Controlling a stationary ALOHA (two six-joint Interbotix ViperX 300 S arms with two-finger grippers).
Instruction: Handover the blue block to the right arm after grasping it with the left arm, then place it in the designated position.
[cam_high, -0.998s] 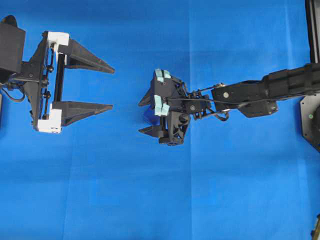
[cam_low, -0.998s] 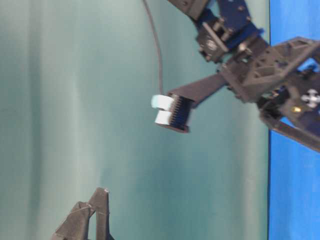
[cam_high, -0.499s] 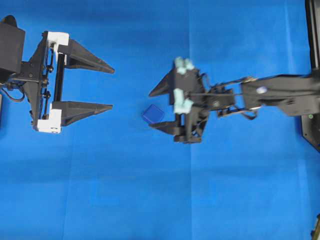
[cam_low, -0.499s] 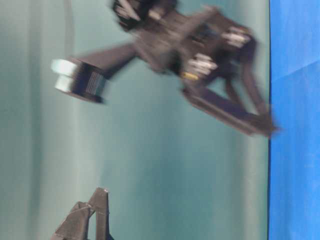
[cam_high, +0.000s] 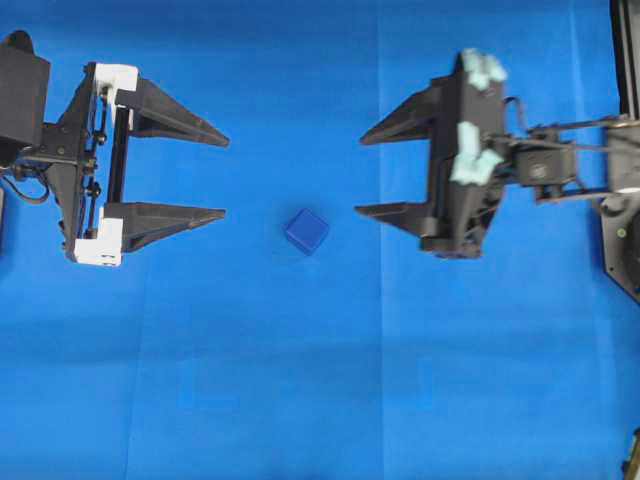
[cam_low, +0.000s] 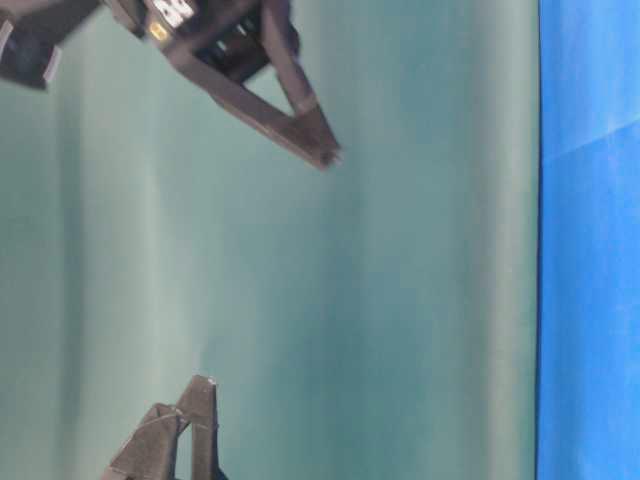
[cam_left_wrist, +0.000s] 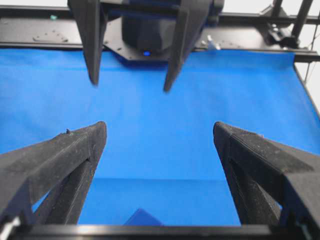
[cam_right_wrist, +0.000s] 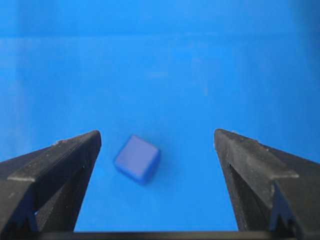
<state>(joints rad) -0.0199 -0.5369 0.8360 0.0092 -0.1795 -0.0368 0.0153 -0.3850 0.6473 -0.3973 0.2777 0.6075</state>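
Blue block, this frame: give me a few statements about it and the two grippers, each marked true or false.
1. The blue block lies on the blue cloth, held by nothing. True.
2. The right gripper is shut on the block. False: it is open and clear of it.
3. The left gripper is open. True.
4. In the overhead view the block lies right of both grippers. False: it lies between them.
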